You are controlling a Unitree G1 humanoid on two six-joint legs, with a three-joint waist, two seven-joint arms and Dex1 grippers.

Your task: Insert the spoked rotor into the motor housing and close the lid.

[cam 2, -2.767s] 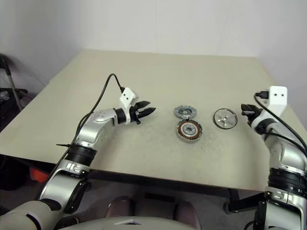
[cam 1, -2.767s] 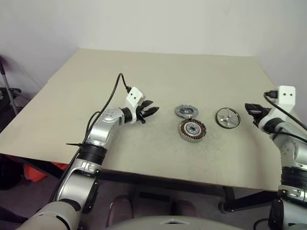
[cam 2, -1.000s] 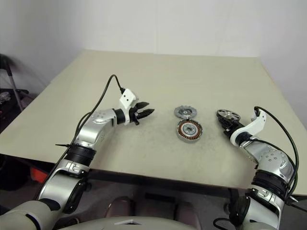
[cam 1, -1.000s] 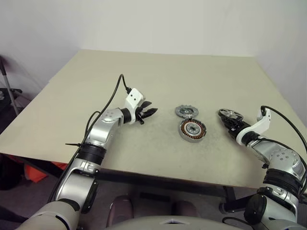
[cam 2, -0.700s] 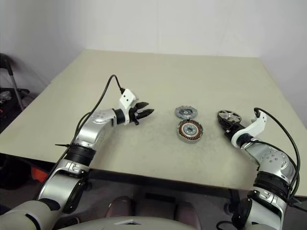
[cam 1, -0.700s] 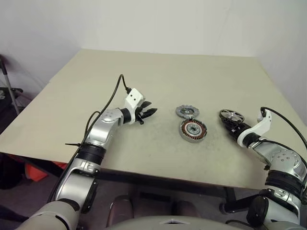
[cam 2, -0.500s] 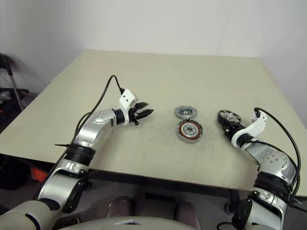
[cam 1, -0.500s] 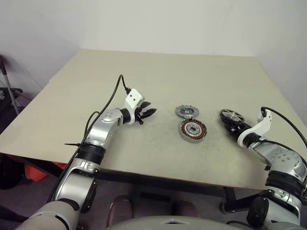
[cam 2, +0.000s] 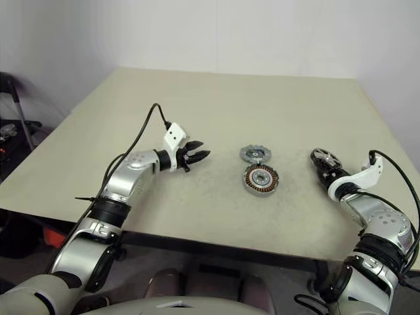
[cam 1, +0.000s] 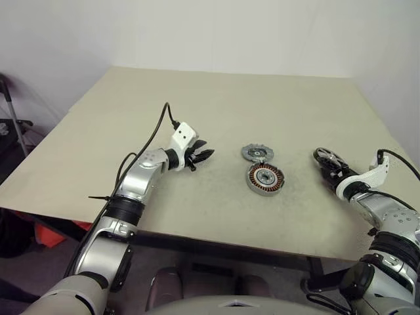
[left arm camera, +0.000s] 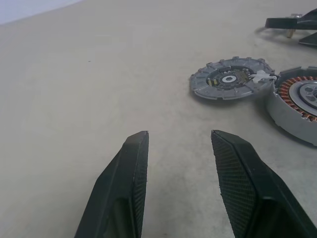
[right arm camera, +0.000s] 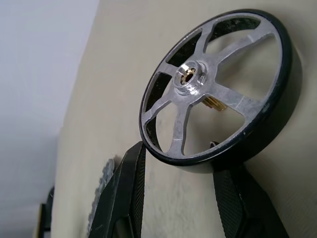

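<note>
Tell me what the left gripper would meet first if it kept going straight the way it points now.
Probably the lid. The left gripper hangs open over bare table, aimed toward the lid, with the motor housing just beside that line. Being tilted slightly downward, it might graze the tabletop first; depth is hard to judge.

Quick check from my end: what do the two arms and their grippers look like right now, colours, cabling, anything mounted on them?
Both arms are silver-grey metal with black joint rings. Each wrist carries a white block-shaped housing fed by a loose black cable. The left gripper and right gripper each have two black tapering fingers with a fine cross-hatched texture on the inner pads. A black cable tie sticks out from the left forearm.
</note>
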